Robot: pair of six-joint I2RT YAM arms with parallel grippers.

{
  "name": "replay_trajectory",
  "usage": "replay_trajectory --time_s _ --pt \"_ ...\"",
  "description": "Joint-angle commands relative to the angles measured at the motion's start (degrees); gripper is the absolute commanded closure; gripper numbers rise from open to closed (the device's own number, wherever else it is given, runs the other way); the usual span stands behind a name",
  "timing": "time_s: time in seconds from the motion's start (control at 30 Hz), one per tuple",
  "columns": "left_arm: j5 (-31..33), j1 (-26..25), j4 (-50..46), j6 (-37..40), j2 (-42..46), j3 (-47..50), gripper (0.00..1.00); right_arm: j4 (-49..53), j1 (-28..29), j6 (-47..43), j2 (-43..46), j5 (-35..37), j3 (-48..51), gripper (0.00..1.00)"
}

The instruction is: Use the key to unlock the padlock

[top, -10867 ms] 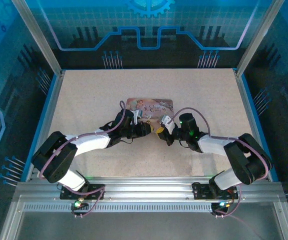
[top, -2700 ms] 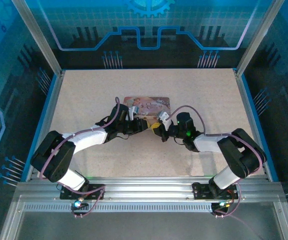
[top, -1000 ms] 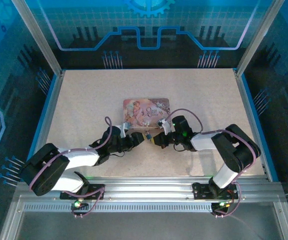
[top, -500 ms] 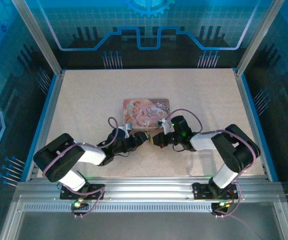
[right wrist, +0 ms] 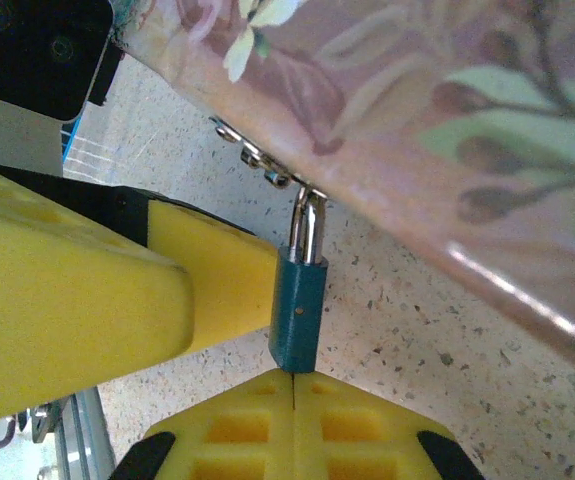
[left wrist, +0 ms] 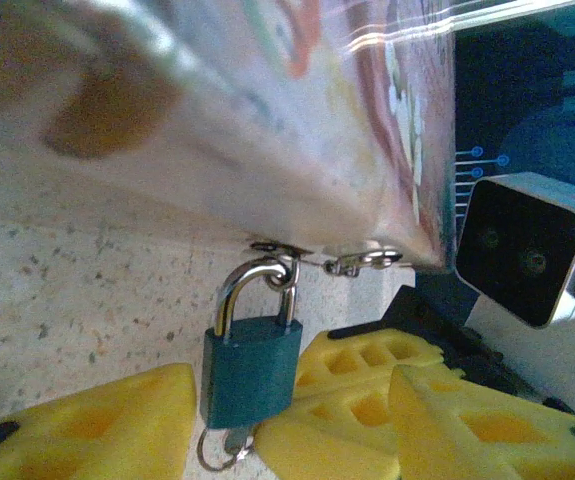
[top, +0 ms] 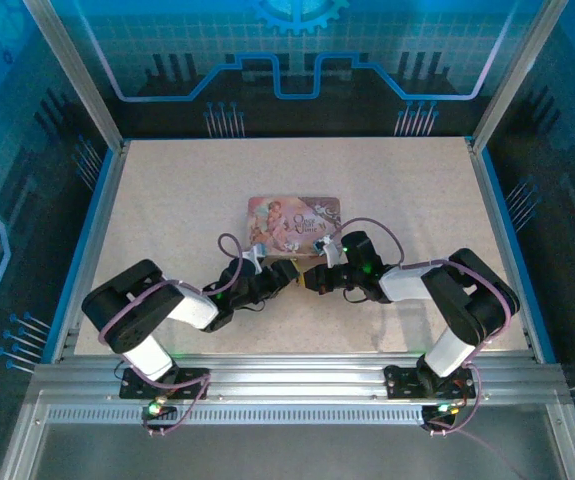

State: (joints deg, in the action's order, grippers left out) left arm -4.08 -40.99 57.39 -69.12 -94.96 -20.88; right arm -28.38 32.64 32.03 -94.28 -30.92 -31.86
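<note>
Here we see both arms reaching in low over the worktop (top: pixel 167 200) and meeting at the near edge of the tin (top: pixel 295 215), which lies flat about mid-worktop. The padlock (left wrist: pixel 252 372) hangs at the middle of that near edge. It has a teal-green body and a silver shackle looped through the tin's small hasp (left wrist: pixel 272 250), with both shackle legs seated in the body. The key (left wrist: pixel 233 442) sticks out of the padlock's base as a grey sliver with a thin wire ring on it.

The right end effector (right wrist: pixel 294 415) comes in from the right, and we find it closed. Its two yellow pads are pressed together with only a seam between them, and that seam meets the padlock's base squarely. In the left wrist view the key's head and ring poke out right at those pad tips. We read the key as pinched there, though the part between the pads is hidden.

The left end effector (top: pixel 282 278) comes in from the left and stands wide open, with nothing in its hold; in its own wrist view its pads are set far apart. One of its yellow pads (right wrist: pixel 217 285) lies against the side of the padlock's body. The right wrist's camera housing (left wrist: pixel 527 250) sits just beyond the tin's corner in the left wrist view.
</note>
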Motion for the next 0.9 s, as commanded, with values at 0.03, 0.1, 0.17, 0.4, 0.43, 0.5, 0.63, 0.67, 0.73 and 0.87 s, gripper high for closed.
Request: replay_trajectory --time_s 0.03,0.1,0.17,0.4,0.43,0.5,0.63,0.67,0.73,0.87 --pt "-0.08 -1.12 2.09 -2.78 -3.18 -0.82 0.5 -3.01 1.33 2.1 0.24 -2.45 -0.05 1.0" --pt "-0.18 -1.25 1.98 -2.75 -3.57 -1.21 0.51 -3.38 1.33 2.57 0.33 -2.63 0.05 1.0" --pt "-0.56 -1.35 2.27 -2.82 -4.24 -1.6 0.52 -3.65 1.33 3.23 0.26 -2.73 0.05 1.0" --pt "-1.65 -1.85 4.09 -4.28 -6.96 -2.23 0.51 -5.51 1.32 5.79 -0.29 -2.8 0.13 1.0" --pt "-1.7 -1.96 4.45 -4.52 -7.23 -2.16 0.51 -5.67 1.3 6.09 -0.4 -2.7 0.13 1.0" --pt "-1.81 -2.03 5.15 -4.85 -7.76 -2.17 0.57 -5.72 1.35 6.11 -0.51 -2.74 -0.04 1.0" --pt "-1.52 -2.06 5.26 -4.83 -7.57 -1.94 0.66 -5.55 1.28 6.06 -0.73 -2.47 0.12 1.0" --pt "-1.31 -2.03 5.04 -4.66 -7.36 -1.81 0.67 -5.68 1.28 6.14 -0.73 -2.36 0.2 1.0" --pt "-0.91 -1.99 4.04 -4.31 -6.59 -1.64 0.72 -5.55 1.07 6.05 -0.73 -2.23 0.43 1.0" --pt "-0.58 -2.07 3.37 -3.99 -5.64 -1.69 0.8 -5.66 0.85 6.19 -0.82 -2.3 0.52 1.0"
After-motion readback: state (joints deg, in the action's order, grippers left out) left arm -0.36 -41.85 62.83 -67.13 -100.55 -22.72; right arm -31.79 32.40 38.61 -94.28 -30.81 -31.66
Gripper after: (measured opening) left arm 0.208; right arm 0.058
